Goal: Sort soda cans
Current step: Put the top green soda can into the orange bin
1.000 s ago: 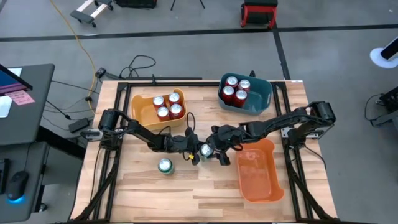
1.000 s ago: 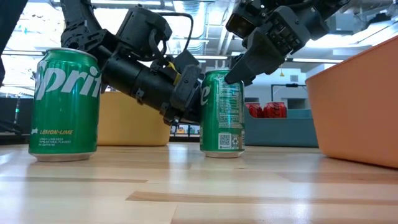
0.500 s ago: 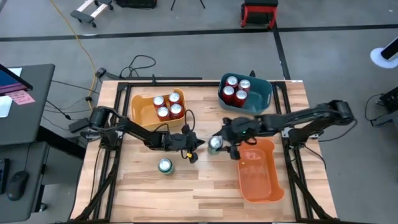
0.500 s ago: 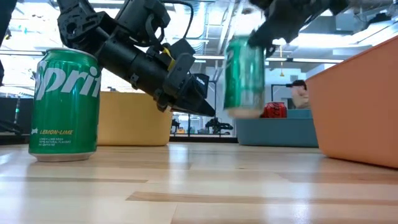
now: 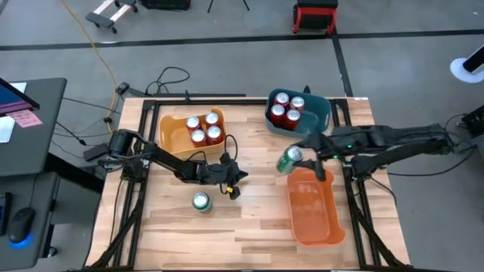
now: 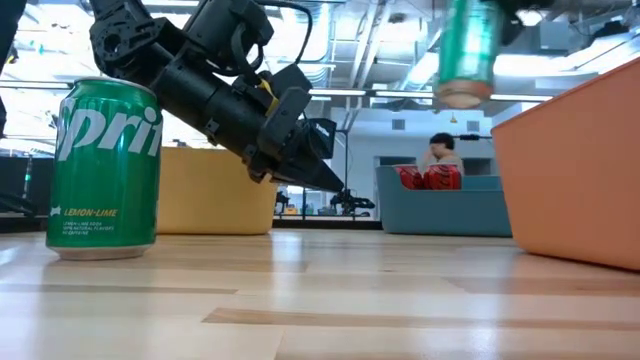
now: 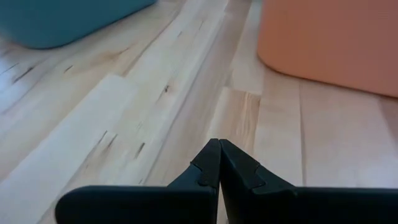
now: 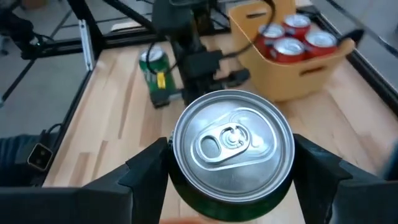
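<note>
My right gripper (image 5: 291, 161) is shut on a green soda can (image 5: 288, 160), held in the air just beyond the far end of the orange bin (image 5: 327, 227). In the low view this can (image 6: 465, 50) hangs high above the table. A second green can (image 5: 200, 202) stands on its base on the wood left of centre, large in the low view (image 6: 105, 165). My left gripper (image 5: 239, 176) is shut and low over the table's middle, its closed tips (image 7: 219, 163) touching nothing. Red cans sit in the yellow bin (image 5: 175, 136) and the teal bin (image 5: 314, 121). My right gripper pinches the green can between its two fingers (image 8: 146, 174), one on each side of the can's wall just below the silver rim (image 8: 180, 186). The fingers reach in from the table's right side, slanting down. The can is lifted clear and roughly upright, top up.
The orange bin (image 6: 570, 170) lies on the right with its inside bare. The yellow bin sits far left of centre and the teal bin far right of centre. Black frame rails run along the table's sides. Bare wood lies near the front edge. A person (image 6: 440, 155) shows in the room behind.
My right gripper has lifted the green can off the table's middle and carried it up and rightward to the far end of the orange bin. My left gripper, which was against that can, has drawn back slightly to the left and stays low.
</note>
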